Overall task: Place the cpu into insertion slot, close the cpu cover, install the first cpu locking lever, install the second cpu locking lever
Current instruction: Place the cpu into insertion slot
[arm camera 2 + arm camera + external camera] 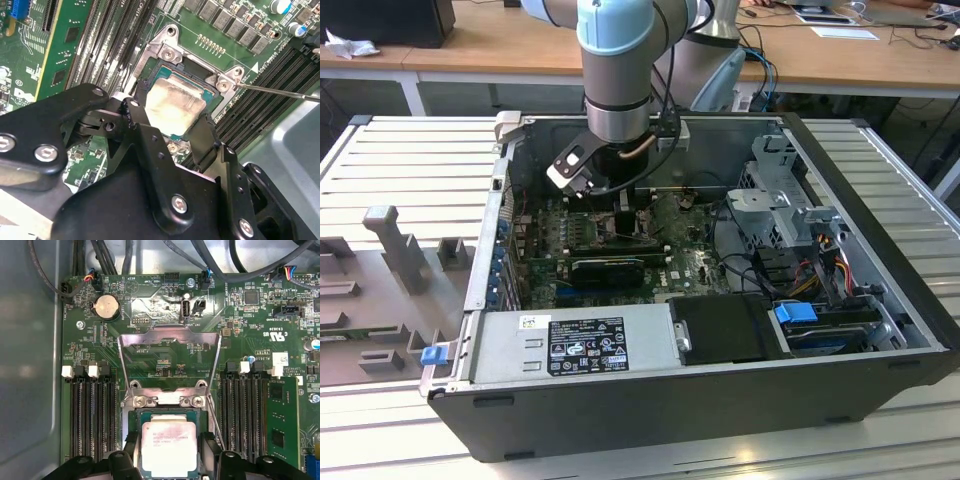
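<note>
We see the gripper [170, 452] low over the board [165, 295] inside the open case [720, 400]. Its jaws stand open around two opposite edges of the cpu [169, 445], silver top up. The cpu sits in the slot [131, 412]. The cover [170, 332] stands swung open from its hinge, just beyond the slot. A thin lever [280, 92] juts out beside the slot.
</note>
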Motion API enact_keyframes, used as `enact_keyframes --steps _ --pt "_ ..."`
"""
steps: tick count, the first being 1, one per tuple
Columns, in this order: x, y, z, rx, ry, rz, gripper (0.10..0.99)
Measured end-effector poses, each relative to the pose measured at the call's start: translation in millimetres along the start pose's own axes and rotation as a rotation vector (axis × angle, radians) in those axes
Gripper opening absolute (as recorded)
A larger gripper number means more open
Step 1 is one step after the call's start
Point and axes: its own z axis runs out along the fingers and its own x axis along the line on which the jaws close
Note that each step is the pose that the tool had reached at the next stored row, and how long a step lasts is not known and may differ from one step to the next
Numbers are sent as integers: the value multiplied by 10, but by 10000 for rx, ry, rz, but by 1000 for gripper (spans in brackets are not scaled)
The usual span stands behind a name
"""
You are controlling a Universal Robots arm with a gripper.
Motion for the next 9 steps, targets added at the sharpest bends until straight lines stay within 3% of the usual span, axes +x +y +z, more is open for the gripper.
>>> enact_keyframes --steps 4,7,8,9 --pt "1 4 -54 0 -1 1 588" --pt "2 8 -121 11 -3 1 337" --pt "3 10 -136 15 -2 0 216" --pt "3 11 -151 18 -5 1 157"
